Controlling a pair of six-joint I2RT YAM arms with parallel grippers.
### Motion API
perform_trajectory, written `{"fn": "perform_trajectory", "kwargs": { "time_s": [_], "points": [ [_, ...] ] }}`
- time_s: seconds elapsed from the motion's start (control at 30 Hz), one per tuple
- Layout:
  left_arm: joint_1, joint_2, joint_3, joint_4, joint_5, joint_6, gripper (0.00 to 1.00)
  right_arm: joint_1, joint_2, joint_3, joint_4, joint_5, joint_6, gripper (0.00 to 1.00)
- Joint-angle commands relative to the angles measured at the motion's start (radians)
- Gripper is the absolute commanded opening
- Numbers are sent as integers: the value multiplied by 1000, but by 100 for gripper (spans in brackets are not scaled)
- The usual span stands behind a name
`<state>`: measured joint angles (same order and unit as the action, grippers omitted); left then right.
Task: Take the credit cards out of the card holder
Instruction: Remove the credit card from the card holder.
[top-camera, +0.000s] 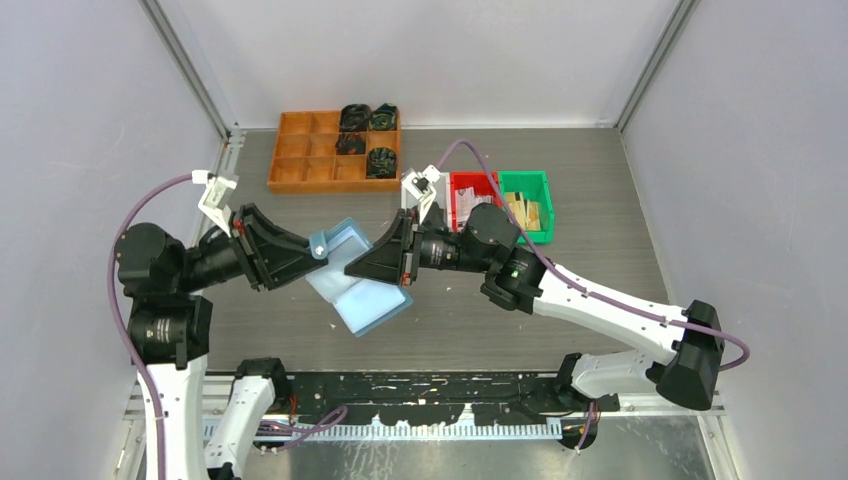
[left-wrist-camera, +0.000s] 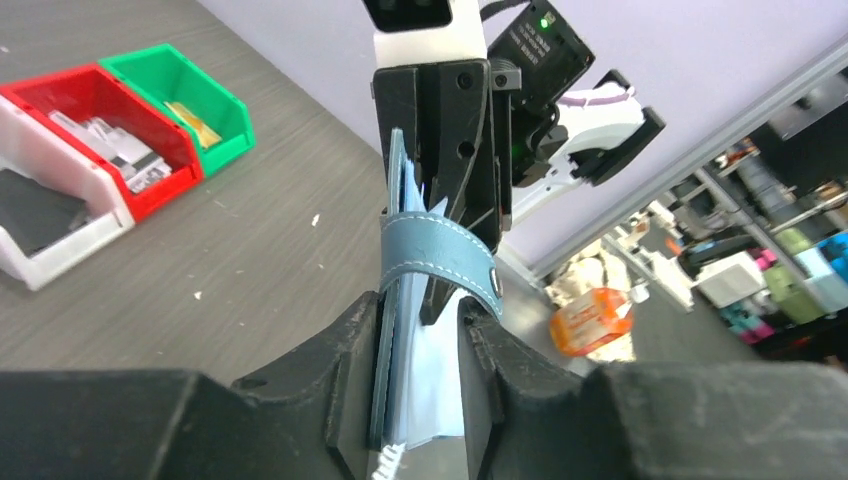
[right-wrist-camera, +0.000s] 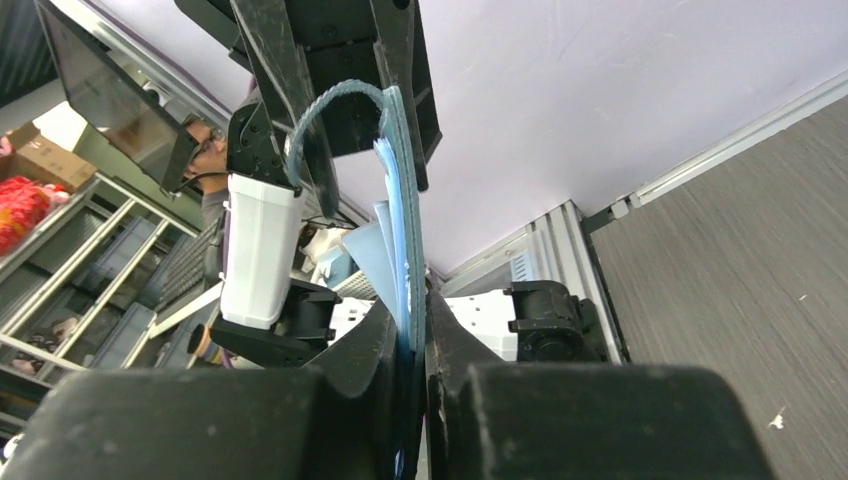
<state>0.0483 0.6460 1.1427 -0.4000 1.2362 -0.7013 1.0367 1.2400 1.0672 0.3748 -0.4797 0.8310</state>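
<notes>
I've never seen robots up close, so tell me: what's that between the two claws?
The light blue card holder, spanning from the left gripper to the right gripper; the top view shows it best.

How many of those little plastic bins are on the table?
3, side by side: a white bin, a red bin next to it, then a green bin. Others may be hidden.

Card holder (left-wrist-camera: 425, 400) edge-on btwn left fingers (left-wrist-camera: 340, 400), tab loop (left-wrist-camera: 440, 255) across it, red bin (left-wrist-camera: 165, 185), green bin (left-wrist-camera: 225, 140)
</notes>
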Motion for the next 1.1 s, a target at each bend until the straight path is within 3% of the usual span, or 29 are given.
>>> {"fn": "perform_trajectory", "kwargs": {
  "time_s": [0.0, 0.07, 0.2, 0.3, 0.43, 0.67, 0.87, 1.07],
  "points": [
    [1, 32, 10, 212, 21, -244, 35, -4, -14, 8, -22, 23, -50, 11],
    [0, 28, 5, 227, 21, -249, 33, -4, -12, 10, -18, 15, -49, 11],
    [0, 21, -5, 210, 17, -207, 13, -4, -18, 13, -14, -6, -58, 11],
    [0, 12, 9, 159, 4, -118, 8, -5, -29, 11, -20, -8, -67, 13],
    [1, -2, 32, 58, -9, 9, 10, -4, -26, 19, -20, -19, -66, 13],
    [0, 1, 37, 8, 74, 39, 28, -4, -14, 28, -20, -31, -61, 13],
    [0, 13, 39, -48, 106, 88, 24, -5, -11, 40, -20, -51, -60, 13],
    [0, 6, 52, -219, 110, 282, 24, -4, -15, 47, -27, -82, -66, 12]
  ]
}}
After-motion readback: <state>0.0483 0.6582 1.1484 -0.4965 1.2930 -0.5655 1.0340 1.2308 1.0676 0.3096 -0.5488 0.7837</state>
